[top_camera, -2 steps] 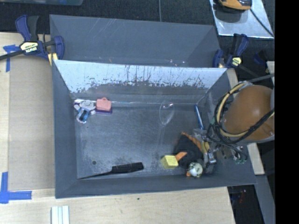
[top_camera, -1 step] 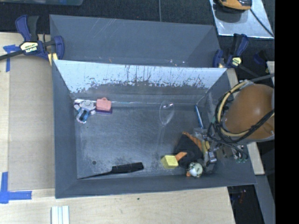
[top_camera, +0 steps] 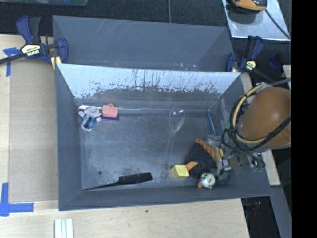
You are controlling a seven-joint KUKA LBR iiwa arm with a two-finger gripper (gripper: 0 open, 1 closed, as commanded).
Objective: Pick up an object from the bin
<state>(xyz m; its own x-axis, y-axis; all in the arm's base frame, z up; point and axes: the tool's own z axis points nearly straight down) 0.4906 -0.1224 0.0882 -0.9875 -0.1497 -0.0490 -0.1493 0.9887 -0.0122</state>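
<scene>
My gripper (top_camera: 224, 158) is low in the bin's near right corner, among a small cluster of things. Just left of it lies an orange and black piece (top_camera: 194, 160), with an orange strip (top_camera: 204, 146) above that. A yellow block (top_camera: 180, 171) rests on the floor further left. A small white and yellow round toy (top_camera: 207, 181) sits right below the gripper, close to the front wall. I see nothing held by the gripper.
A blue pen (top_camera: 211, 122) leans on the right wall. A clear plastic spoon (top_camera: 174, 127) lies mid-bin. A black stick (top_camera: 132, 178) rests along the front wall. A pink block (top_camera: 110, 112) and a blue-white toy (top_camera: 88, 117) sit far left.
</scene>
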